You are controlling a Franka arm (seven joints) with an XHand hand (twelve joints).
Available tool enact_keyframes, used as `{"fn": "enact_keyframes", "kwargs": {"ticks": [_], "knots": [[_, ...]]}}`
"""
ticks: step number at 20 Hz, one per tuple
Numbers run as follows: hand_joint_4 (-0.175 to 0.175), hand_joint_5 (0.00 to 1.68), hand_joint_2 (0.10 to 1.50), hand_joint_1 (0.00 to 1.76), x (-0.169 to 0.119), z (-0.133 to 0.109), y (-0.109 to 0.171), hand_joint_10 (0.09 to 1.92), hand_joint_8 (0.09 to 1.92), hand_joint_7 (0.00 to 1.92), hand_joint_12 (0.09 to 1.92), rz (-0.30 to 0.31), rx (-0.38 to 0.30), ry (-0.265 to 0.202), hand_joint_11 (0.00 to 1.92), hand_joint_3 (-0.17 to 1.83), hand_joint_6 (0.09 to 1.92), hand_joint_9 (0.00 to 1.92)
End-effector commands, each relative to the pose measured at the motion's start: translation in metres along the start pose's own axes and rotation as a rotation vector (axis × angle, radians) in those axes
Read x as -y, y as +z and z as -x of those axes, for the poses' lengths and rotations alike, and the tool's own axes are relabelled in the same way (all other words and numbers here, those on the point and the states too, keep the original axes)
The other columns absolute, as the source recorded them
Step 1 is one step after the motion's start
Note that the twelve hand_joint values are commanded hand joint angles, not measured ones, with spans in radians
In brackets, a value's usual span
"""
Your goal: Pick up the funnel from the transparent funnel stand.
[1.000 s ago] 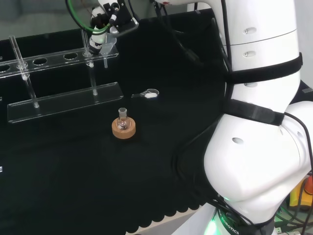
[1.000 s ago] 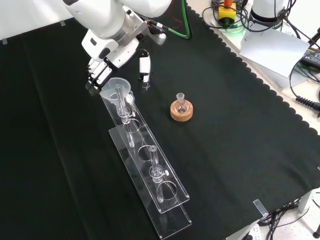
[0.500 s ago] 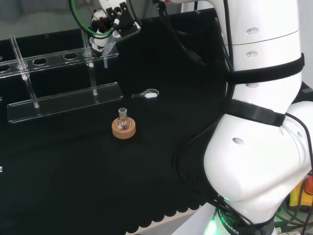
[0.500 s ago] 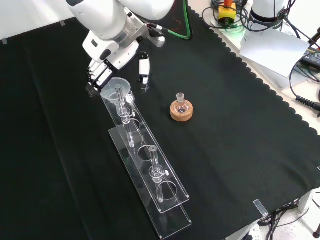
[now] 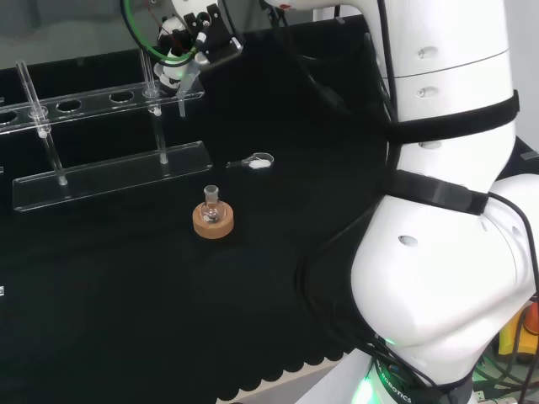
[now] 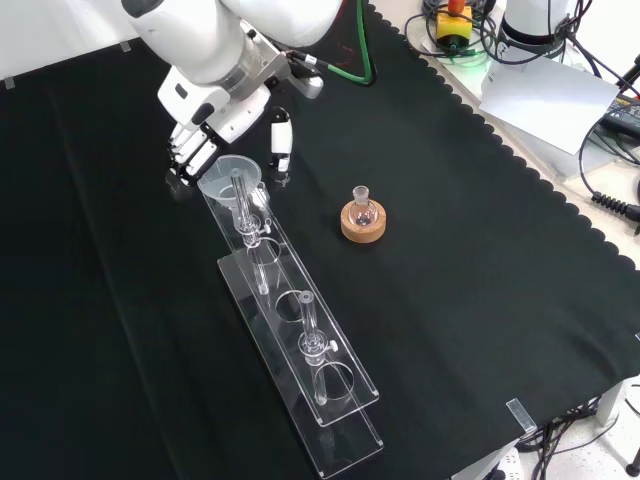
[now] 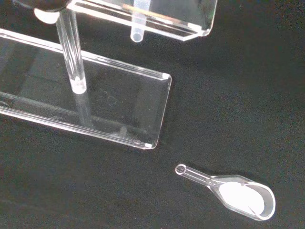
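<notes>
A clear funnel [image 6: 230,175] sits in the end hole of the transparent stand [image 6: 345,450], at the stand's far end in the front view. Its stem [image 7: 137,28] pokes down through the upper shelf. The hand [image 6: 215,95] hangs over that end of the stand. Its dark fingers [image 6: 186,158] reach down just left of the funnel's rim. The thumb [image 6: 281,140] points down to the right of the rim with a gap between. In the head view the hand [image 5: 185,38] is right above the funnel [image 5: 179,82].
A small flask on a cork ring [image 6: 362,215] stands right of the stand in the front view. A clear spoon with white powder [image 7: 238,193] lies on the cloth near the stand's end. Two upright glass rods [image 6: 310,320] rise from the stand. The arm's white links [image 5: 446,210] take up the head view's right.
The hand has shifted a little left and down in the front view, down and right in the head view. The funnel has stayed in its hole.
</notes>
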State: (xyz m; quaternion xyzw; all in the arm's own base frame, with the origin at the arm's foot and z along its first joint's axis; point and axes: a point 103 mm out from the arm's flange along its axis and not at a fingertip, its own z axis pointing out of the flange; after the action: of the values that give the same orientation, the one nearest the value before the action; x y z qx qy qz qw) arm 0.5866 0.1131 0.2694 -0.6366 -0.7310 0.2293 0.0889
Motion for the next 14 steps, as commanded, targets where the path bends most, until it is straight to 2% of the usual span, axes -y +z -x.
{"fn": "enact_keyframes", "kwargs": {"ticks": [1, 6, 10, 12, 14], "knots": [[-0.098, 0.14, 0.76, 0.68, -0.0041, 0.0025, 0.0038, 0.86, 0.69, 0.00, 1.46, -0.002, 0.005, -0.002, 0.34, 0.22, 0.09, 0.21], [-0.100, 0.21, 0.73, 0.69, -0.0058, 0.0015, 0.0038, 0.74, 0.73, 0.07, 1.45, -0.002, 0.027, -0.006, 0.36, 0.31, 0.09, 0.39], [-0.083, 0.39, 0.70, 0.70, -0.0069, -0.0001, 0.0019, 0.61, 0.69, 0.35, 1.40, 0.006, 0.075, -0.004, 0.39, 0.44, 0.09, 0.64], [-0.068, 0.48, 0.69, 0.71, -0.0065, -0.0010, 0.0009, 0.56, 0.66, 0.46, 1.38, 0.029, 0.087, 0.006, 0.42, 0.48, 0.09, 0.73], [-0.054, 0.57, 0.70, 0.71, -0.0041, -0.0010, -0.0028, 0.52, 0.64, 0.55, 1.35, 0.079, 0.126, 0.022, 0.46, 0.51, 0.09, 0.82]]}}
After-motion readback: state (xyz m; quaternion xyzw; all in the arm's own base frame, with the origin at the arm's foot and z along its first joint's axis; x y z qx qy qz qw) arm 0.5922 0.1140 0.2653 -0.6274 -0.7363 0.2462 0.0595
